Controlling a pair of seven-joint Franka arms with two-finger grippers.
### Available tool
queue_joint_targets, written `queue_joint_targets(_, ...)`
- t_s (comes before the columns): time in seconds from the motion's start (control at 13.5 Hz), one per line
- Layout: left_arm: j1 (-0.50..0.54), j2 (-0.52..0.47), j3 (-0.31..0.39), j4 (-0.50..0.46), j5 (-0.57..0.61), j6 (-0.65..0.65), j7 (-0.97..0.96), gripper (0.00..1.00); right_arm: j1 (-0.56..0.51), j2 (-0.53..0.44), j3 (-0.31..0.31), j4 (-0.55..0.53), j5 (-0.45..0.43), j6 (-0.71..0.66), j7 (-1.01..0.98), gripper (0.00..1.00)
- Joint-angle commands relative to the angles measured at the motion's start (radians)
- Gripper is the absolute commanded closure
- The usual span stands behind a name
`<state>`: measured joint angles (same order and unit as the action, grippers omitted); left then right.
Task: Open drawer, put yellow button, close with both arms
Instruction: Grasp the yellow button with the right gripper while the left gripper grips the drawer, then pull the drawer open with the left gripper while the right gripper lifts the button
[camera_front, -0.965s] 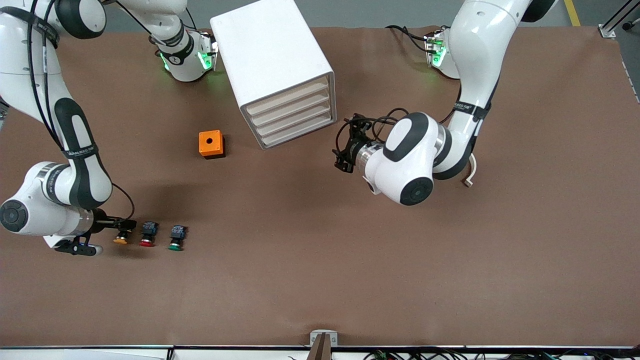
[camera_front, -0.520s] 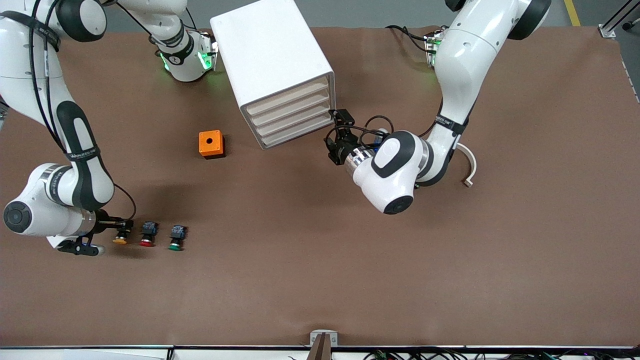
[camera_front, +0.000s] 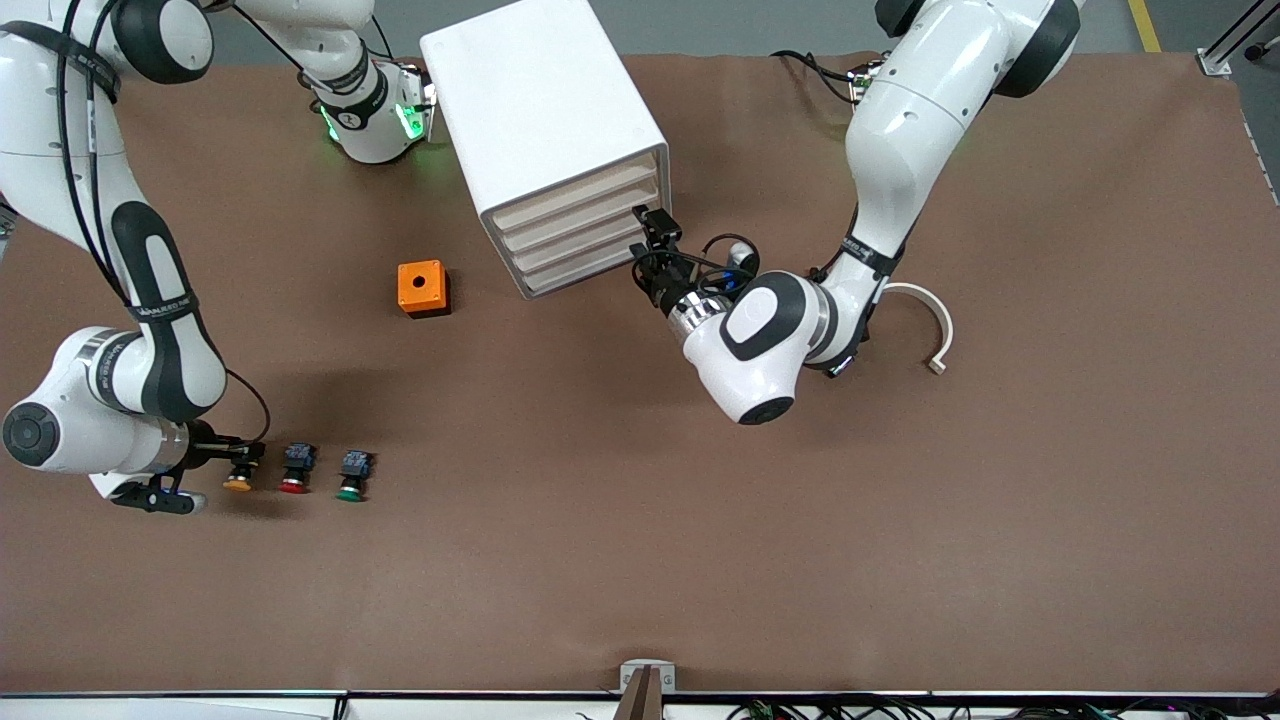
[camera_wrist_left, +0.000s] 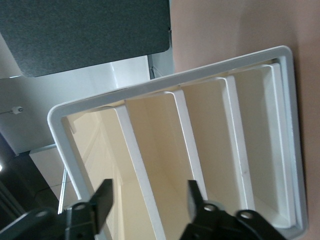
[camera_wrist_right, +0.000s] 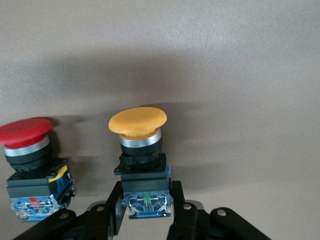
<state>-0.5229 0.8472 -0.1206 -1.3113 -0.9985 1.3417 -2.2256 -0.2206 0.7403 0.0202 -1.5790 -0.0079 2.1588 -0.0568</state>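
The white cabinet (camera_front: 545, 100) stands at the middle back with all four drawers shut. The top drawer (camera_front: 575, 197) also shows in the left wrist view (camera_wrist_left: 100, 150). My left gripper (camera_front: 650, 238) is open and empty, close in front of the drawer fronts at their end toward the left arm; in its wrist view the left gripper (camera_wrist_left: 149, 200) straddles the upper drawer fronts. The yellow button (camera_front: 238, 482) stands on the table near the right arm's end. My right gripper (camera_front: 243, 462) is shut on its block body (camera_wrist_right: 145, 197), the yellow cap (camera_wrist_right: 137, 121) pointing away from the fingers.
A red-capped button (camera_front: 294, 470) and a green-capped button (camera_front: 351, 477) stand in a row beside the yellow one; the red one shows in the right wrist view (camera_wrist_right: 27, 150). An orange box with a hole (camera_front: 421, 288) sits near the cabinet. A white curved piece (camera_front: 941, 311) lies by the left arm.
My left arm has moved its gripper a little closer to the cabinet's drawer fronts. The right gripper and the yellow button have stayed in place.
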Motion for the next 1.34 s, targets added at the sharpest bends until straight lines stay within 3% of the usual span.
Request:
queue_joint_targets(0.0, -0.032, 0.018, -0.005, 0.02, -0.031, -0.029, -0.025, 0.37, -0.009, -0.027, 0.017, 0.008, 0.002, -0.016, -0.012, 0.94)
queue_joint_targets(0.45, -0.071, 0.03, -0.025, 0.004, -0.043, -0.064, -0.034, 0.38, 0.006, -0.136, 0.027, 0.008, 0.002, -0.111, -0.011, 0.95)
queue_joint_targets(0.89, -0.108, 0.042, -0.025, 0.006, -0.048, -0.062, -0.026, 0.75, 0.009, -0.197, 0.049, 0.008, 0.028, -0.201, 0.008, 0.96)
queue_joint_targets(1.26, -0.108, 0.042, -0.025, 0.009, -0.048, -0.056, -0.026, 0.9, 0.052, -0.26, 0.057, 0.008, 0.054, -0.312, 0.142, 0.96)
